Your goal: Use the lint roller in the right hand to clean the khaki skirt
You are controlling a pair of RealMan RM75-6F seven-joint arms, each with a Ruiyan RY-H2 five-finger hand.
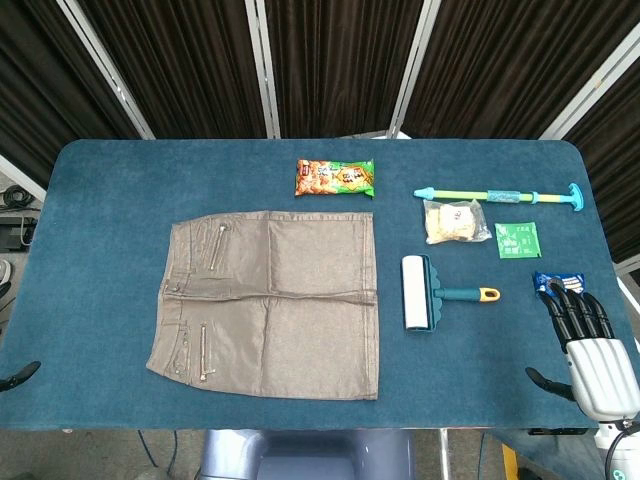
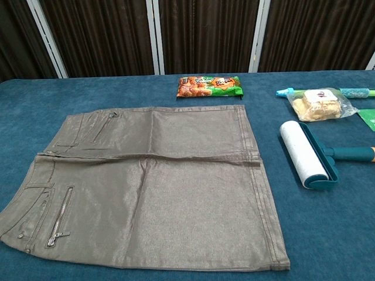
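The khaki skirt point(image 1: 270, 305) lies flat on the blue table, waistband to the left, and fills most of the chest view point(image 2: 152, 187). To its right rests the lint roller point(image 1: 417, 292), white roll beside the skirt's hem, teal handle with a yellow tip pointing right; the chest view shows the lint roller point(image 2: 304, 153) too. My right hand point(image 1: 590, 345) hovers at the table's front right corner, fingers stretched out and apart, holding nothing, well right of the roller's handle. Only a dark fingertip of my left hand point(image 1: 20, 375) shows at the left edge.
A snack bag point(image 1: 335, 178) lies behind the skirt. At the back right lie a teal and yellow stick point(image 1: 500, 195), a clear bag of pale pieces point(image 1: 455, 221) and a green sachet point(image 1: 517, 240). A blue packet point(image 1: 555, 283) sits at my right fingertips.
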